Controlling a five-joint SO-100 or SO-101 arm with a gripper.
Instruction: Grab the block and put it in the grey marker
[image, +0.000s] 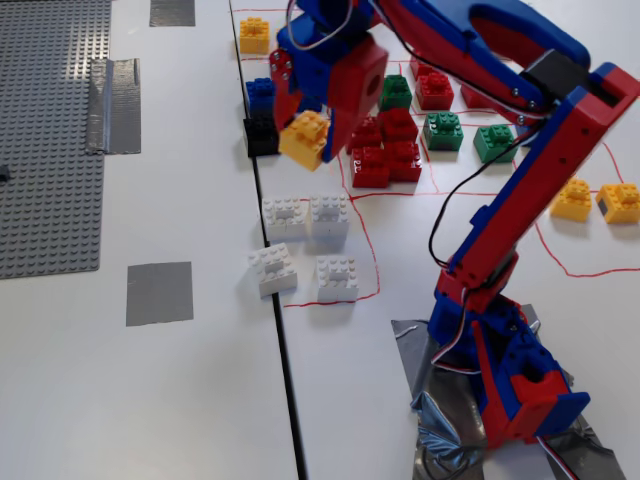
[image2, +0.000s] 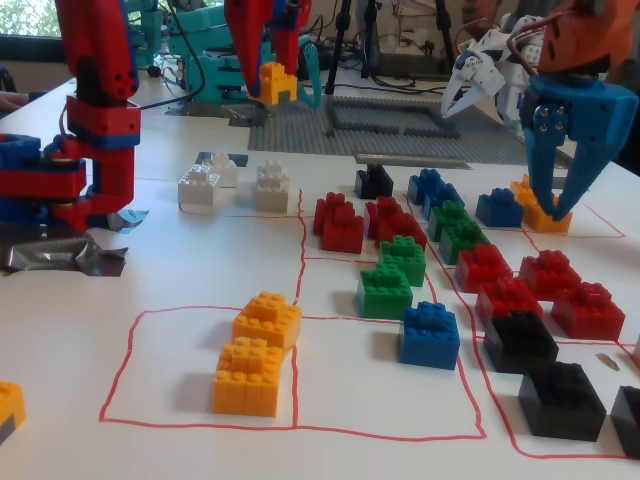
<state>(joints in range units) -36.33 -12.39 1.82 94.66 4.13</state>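
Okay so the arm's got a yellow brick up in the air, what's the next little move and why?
Probably swing left in a fixed view and forward toward the grey marker. The gripper holds the block lifted above the table, over the brick piles, and the marker lies bare beyond the table seam.

Both fixed views are evenly and brightly lit, with soft, faint shadows on the white worktop (image: 200, 400). The wrinkled tape (image: 450, 430) under the arm base shows mild glare. The far background is slightly soft; daylight shows at far left. No edge distortion is evident.
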